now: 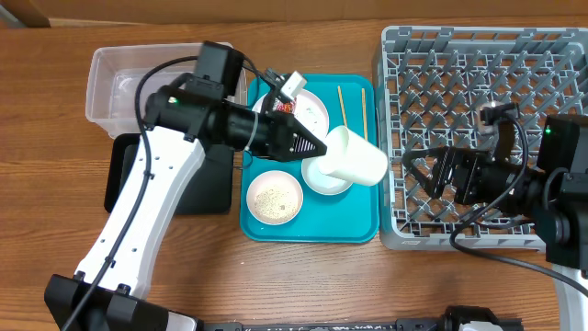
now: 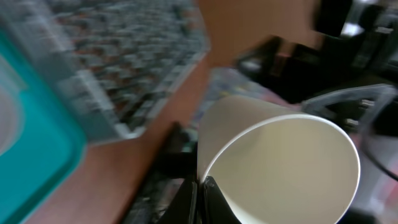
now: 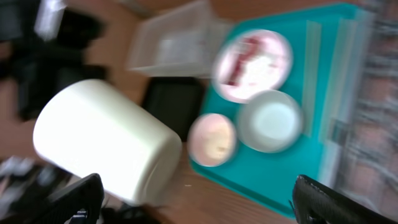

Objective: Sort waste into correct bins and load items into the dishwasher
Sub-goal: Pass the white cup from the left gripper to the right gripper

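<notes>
The left end effector (image 1: pixel 322 147) pinches the cup (image 1: pixel 356 158) by its rim. The cup lies sideways, bottom toward the bench's right edge. The right end effector (image 1: pixel 421 175) is open, empty.

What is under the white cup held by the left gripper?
A small white bowl on the teal tray sits partly beneath the white cup. The cup hides the bowl's upper right rim.
</notes>
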